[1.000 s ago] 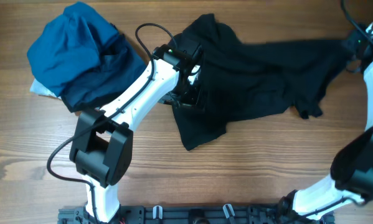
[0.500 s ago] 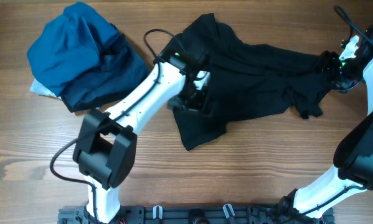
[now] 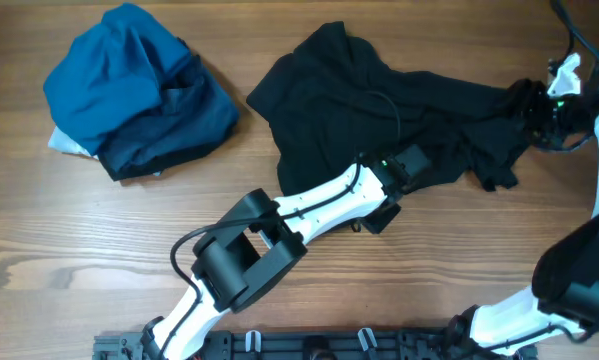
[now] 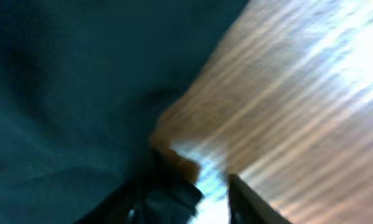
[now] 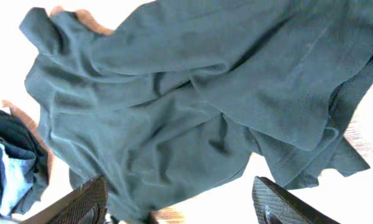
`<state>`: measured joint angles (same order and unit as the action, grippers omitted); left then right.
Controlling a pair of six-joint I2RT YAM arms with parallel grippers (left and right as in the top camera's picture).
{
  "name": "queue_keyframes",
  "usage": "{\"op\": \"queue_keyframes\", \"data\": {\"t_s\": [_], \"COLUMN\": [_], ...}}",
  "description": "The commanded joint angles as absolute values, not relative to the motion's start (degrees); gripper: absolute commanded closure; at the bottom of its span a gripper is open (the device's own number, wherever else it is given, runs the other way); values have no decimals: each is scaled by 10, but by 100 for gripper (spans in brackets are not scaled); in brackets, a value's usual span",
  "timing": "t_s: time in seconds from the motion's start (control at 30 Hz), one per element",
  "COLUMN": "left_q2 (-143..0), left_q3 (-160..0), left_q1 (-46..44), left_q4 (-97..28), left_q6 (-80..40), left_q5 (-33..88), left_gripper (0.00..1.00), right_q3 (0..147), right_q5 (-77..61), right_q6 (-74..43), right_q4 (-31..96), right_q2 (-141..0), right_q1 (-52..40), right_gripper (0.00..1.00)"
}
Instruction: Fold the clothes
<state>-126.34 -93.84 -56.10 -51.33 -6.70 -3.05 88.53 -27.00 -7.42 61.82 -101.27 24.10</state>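
The black shirt [image 3: 399,110] lies crumpled across the far middle of the table. My left gripper [image 3: 377,214] is at its near hem, right of centre. The left wrist view is blurred: dark shirt cloth [image 4: 61,93] fills the left, bare wood the right. My left gripper [image 4: 205,202] has its fingers apart, with the cloth's edge against the left one and bright table showing in the gap. My right gripper [image 3: 547,108] hovers at the shirt's right end. In the right wrist view it [image 5: 180,208] stands wide open above the shirt [image 5: 192,93], holding nothing.
A bright-blue and navy bundle [image 3: 129,90] sits at the far left, with a bit of white cloth [image 3: 64,145] under its edge. Bare wooden table [image 3: 429,270] lies in front of the shirt. The left arm's forearm [image 3: 319,205] stretches diagonally over the near middle.
My left arm swung from the shirt's upper left down to its near hem, and its fingers drew closer together. My right gripper came in to the shirt's right end.
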Motion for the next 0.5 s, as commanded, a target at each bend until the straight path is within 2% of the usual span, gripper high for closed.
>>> {"op": "queue_keyframes", "data": {"t_s": [0.0,0.1,0.17,0.27,0.33,0.4,0.47], "left_q2": [-1300,-1300,-1283,-1230,-1217,-1215,-1215], "left_q3": [-936,-936,-939,-941,-941,-941,-941], "left_q1": [-555,-555,-555,-529,-511,-491,-466], "left_q4": [-507,-514,-547,-629,-651,-669,-696], "left_q6": [-64,-64,-75,-100,-114,-128,-141], "left_q5": [-86,-107,-134,-162,-182,-198,-196], "left_gripper": [60,94,96,96,96,96,96], "right_q3": [885,885,885,873,845,809,763], "right_q5": [-283,-280,-248,-159,-165,-165,-177], "right_q6": [-63,-62,-74,-111,-109,-105,-104], "right_q4": [622,622,623,640,639,632,610], "right_q2": [-993,-993,-994,-997,-998,-999,-999], "right_q1": [239,239,239,239,238,234,227], "right_gripper": [25,25,25,19,20,26,39]}}
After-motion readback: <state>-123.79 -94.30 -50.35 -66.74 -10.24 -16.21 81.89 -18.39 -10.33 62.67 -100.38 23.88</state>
